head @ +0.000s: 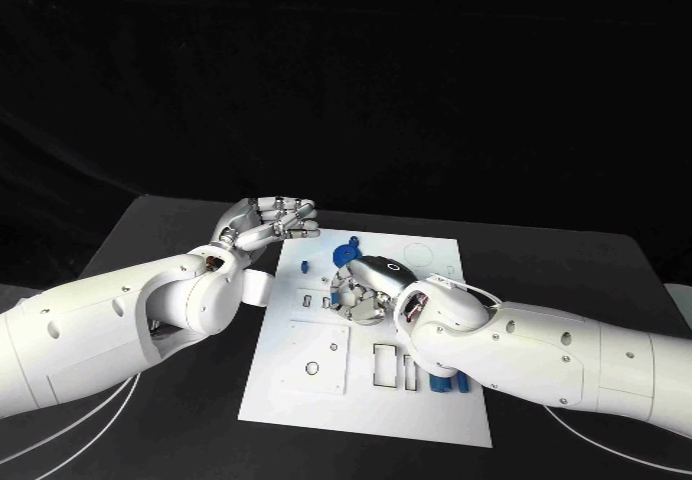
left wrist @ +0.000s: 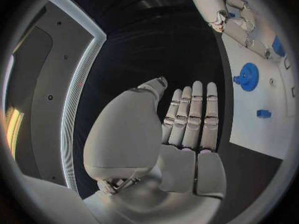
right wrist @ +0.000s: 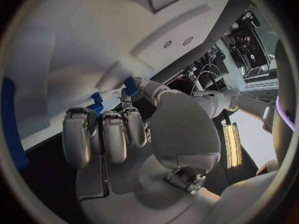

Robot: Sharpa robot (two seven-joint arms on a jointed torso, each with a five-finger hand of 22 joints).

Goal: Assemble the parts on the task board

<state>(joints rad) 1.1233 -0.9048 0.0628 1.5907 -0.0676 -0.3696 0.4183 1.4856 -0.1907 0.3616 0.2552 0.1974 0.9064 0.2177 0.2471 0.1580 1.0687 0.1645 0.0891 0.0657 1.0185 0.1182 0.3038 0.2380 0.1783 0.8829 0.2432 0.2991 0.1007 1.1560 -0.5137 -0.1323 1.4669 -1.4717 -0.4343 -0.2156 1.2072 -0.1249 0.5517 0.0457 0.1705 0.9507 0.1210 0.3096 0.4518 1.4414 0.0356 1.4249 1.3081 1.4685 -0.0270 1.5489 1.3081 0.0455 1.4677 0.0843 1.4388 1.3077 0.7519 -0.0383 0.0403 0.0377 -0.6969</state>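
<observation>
Fingers of left hand (left wrist: 187,119) straight, apart, empty, beside task board (head: 433,420); right hand (head: 368,290) curled over board, grip unclear.

— What sits in front of the right hand (right wrist: 134,144)?
— The white task board (right wrist: 93,40), close against its curled fingers (right wrist: 77,134).
— Any parts?
— Small blue parts (right wrist: 96,102) just past the fingertips.
</observation>
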